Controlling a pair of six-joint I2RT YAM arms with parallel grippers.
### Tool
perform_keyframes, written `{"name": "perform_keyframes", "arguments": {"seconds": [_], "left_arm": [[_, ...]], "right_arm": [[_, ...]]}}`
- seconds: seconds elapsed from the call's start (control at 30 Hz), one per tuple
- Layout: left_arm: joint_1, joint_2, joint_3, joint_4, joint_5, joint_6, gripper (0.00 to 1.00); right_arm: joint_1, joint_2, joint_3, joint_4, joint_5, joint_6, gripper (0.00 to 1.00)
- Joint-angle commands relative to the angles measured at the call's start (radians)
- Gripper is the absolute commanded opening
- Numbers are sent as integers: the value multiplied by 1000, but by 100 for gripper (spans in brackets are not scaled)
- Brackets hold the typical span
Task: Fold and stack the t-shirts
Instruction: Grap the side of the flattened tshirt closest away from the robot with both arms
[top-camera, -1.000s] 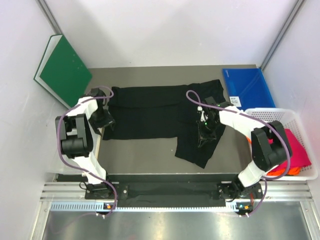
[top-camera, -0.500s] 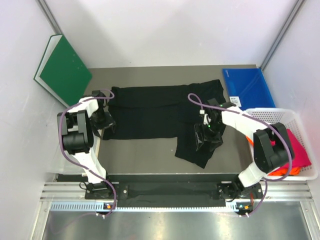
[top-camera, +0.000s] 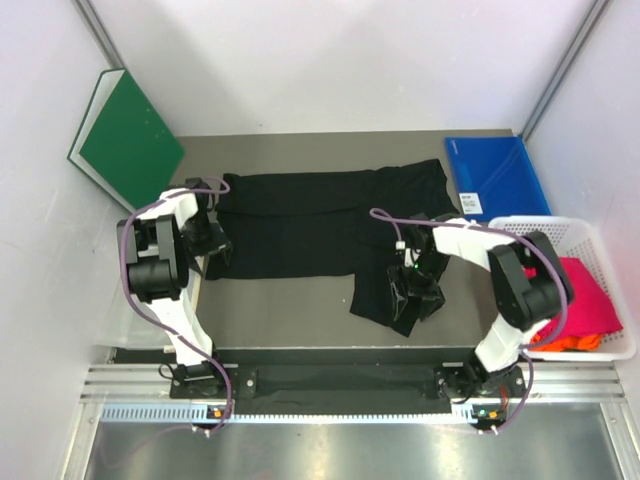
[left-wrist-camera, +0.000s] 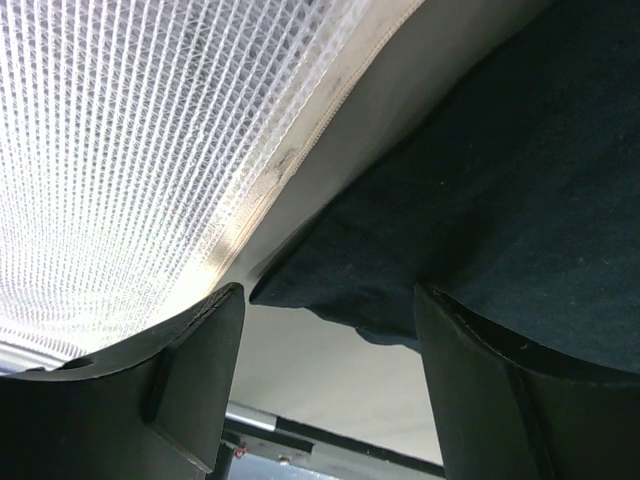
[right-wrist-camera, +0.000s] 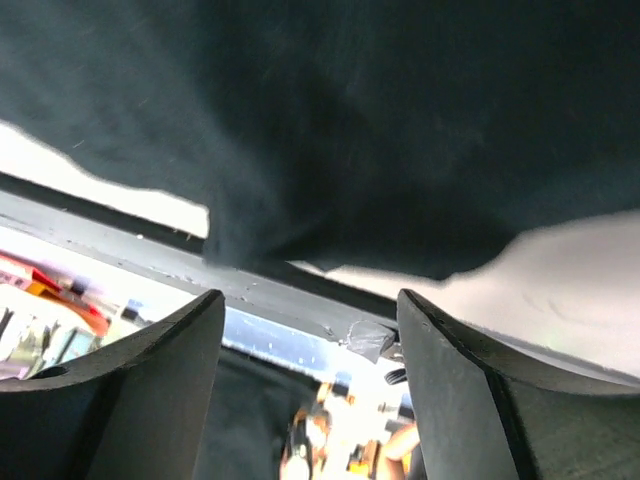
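Mid-fold on the black t-shirt (top-camera: 300, 225), both my grippers parted at its near edge.
Overhead: it lies spread left of the basket (top-camera: 520, 222), which holds the pink shirt (top-camera: 590, 300); left gripper (top-camera: 212, 245) at the corner farthest from the basket, right gripper (top-camera: 408, 295) at the nearest. Left wrist: jaws apart, corner between them. Right wrist: jaws apart over the hem. Next, I reckon, pinch both corners together.

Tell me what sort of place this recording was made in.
Likely a lab robot cell, not a home: white panel walls box in the table, a left arm and right arm are bolted to a rail, and a black t-shirt lies near a white basket.
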Motion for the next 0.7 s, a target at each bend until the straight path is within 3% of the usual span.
{"name": "perform_keyframes", "arguments": {"seconds": [0.0, 0.23, 0.3, 0.33, 0.37, 0.47, 0.67], "left_arm": [[4, 44, 74, -45, -15, 0, 74], [4, 29, 97, -69, -33, 11, 74], [3, 24, 99, -67, -27, 20, 74], [3, 24, 102, -72, -22, 25, 74], [3, 23, 105, -73, -22, 26, 74], [3, 9, 102, -64, -13, 46, 74], [3, -40, 67, -47, 27, 75, 75]], "right_arm": [[26, 111, 53, 15, -44, -27, 69], [66, 206, 114, 7, 34, -40, 59], [81, 217, 99, 27, 67, -31, 51], [89, 220, 90, 39, 91, -14, 44], [94, 219, 79, 48, 96, -4, 27], [112, 187, 42, 87, 117, 37, 3], [123, -2, 17, 52, 180, 141, 0]]}}
